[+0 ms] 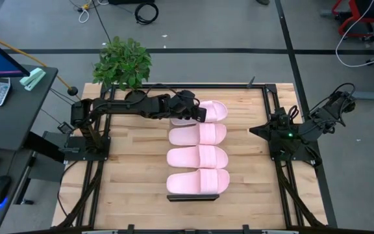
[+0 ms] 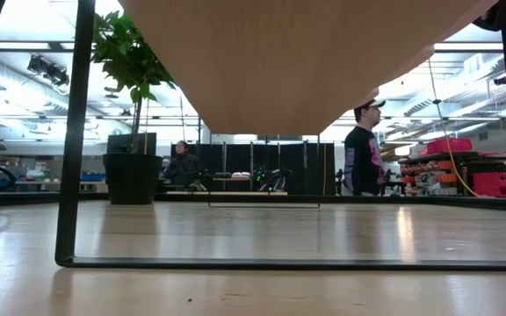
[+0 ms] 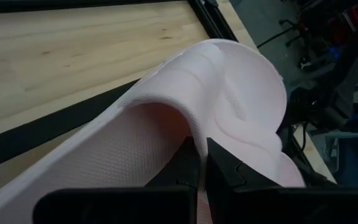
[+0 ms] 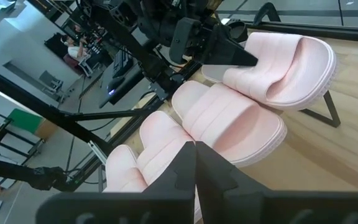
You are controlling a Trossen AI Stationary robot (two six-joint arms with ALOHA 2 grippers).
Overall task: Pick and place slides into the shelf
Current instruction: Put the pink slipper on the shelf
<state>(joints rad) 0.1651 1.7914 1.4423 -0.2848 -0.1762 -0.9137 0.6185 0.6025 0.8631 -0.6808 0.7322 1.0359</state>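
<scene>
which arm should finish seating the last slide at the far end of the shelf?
Left. Its gripper is shut on the strap of the far slide, at the end of the row on the shelf. The right gripper is parked at the table's right edge, shut, clear of the slides.

Four slides (image 1: 198,155) lie in a row on the shelf (image 1: 193,197); left gripper (image 1: 197,114) at the far slide (image 1: 214,110).
</scene>
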